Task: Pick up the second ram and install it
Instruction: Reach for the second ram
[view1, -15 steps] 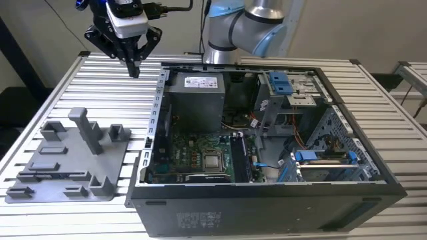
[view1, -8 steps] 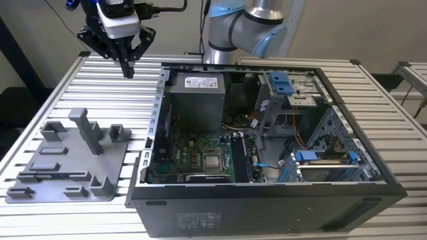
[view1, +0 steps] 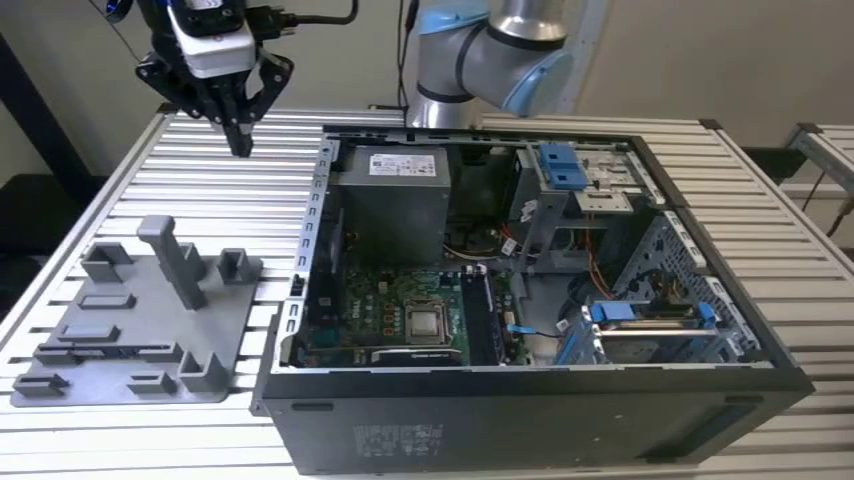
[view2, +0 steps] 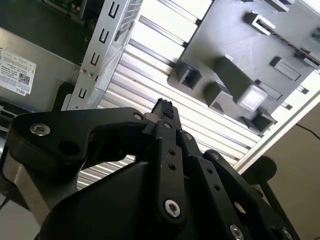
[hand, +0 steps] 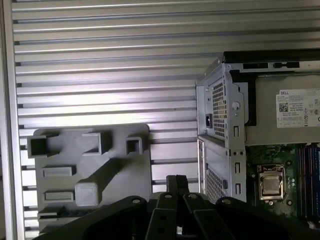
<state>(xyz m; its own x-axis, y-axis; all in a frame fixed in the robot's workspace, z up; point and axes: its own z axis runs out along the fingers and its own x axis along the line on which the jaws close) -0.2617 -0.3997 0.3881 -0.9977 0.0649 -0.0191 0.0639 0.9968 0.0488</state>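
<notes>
My gripper (view1: 240, 146) hangs high above the slatted table, at the exterior view's left of the open computer case (view1: 534, 405). Its black fingers meet at a point and look shut with nothing between them; both wrist views (view2: 163, 106) (hand: 177, 182) show the tips together. Below it lies a grey fixture plate (view1: 134, 345) with posts and holders. The second ram stands in a holder on the plate. Bluish strips (hand: 307, 170) run beside the processor (hand: 271, 184) on the motherboard (view1: 400, 300); whether they are sticks or bare slots I cannot tell.
The grey power-supply box (view1: 390, 200) sits at the case's back, near the gripper. Bright-blue drive latches (view1: 561, 165) (view1: 643, 312) stand on the exterior view's right side of the case. The robot's base (view1: 494, 50) rises behind the case. Bare slats (view1: 214, 205) lie between fixture and gripper.
</notes>
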